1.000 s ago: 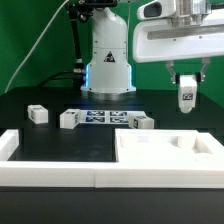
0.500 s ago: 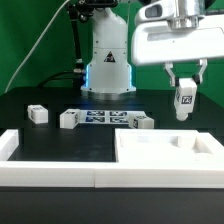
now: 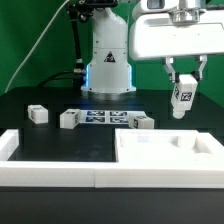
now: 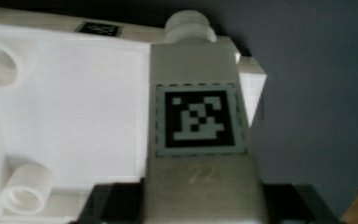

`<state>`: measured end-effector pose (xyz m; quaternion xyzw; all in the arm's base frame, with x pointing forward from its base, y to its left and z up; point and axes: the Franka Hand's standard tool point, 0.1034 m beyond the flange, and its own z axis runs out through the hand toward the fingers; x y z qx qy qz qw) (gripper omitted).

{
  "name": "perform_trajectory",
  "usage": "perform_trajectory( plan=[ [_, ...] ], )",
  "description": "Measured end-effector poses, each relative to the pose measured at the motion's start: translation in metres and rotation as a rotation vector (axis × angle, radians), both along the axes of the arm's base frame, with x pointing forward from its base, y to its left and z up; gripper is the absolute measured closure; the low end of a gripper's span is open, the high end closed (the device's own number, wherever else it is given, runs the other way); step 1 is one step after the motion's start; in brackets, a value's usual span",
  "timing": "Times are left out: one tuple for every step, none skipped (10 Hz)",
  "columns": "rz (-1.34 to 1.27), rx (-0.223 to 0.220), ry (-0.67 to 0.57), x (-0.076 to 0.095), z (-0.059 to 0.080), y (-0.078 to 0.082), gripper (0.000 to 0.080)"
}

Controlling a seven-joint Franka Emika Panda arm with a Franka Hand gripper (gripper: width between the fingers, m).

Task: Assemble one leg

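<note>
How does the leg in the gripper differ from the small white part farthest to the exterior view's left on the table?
The leg hangs clear of the table, clamped in the gripper. The leftmost part rests on the black table, touched by nothing. The leg stands tall and near upright, while the leftmost part sits low and squat. Both are white with dark tag markings.

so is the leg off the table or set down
Off the table: the gripper is shut on the leg, which hangs clear of the white tray.

White leg (image 3: 181, 104) — black-and-white tag (image 4: 201, 122)
</note>
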<state>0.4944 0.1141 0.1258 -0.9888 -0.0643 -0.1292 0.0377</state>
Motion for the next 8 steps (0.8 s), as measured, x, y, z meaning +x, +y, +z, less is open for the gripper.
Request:
perform_trajectory(
  plan=[
    [0.016, -0.004, -0.003, 0.002, 0.0, -0.001, 0.0508],
    [0.066, -0.016, -0.024, 0.017, 0.003, -0.004, 0.0508],
    [0.079, -0.017, -0.044, 0.037, 0.009, -0.005, 0.0508],
    [0.086, -0.016, -0.066, 0.055, 0.012, -0.006, 0.0508],
    [0.085, -0.011, -0.082, 0.07, 0.012, -0.003, 0.0508],
    [0.082, -0.006, -0.089, 0.083, 0.014, 0.0, 0.0508],
    [0.078, -0.002, -0.104, 0.092, 0.014, 0.002, 0.0508],
    [0.077, -0.003, -0.143, 0.092, 0.014, 0.001, 0.0508]
  ],
)
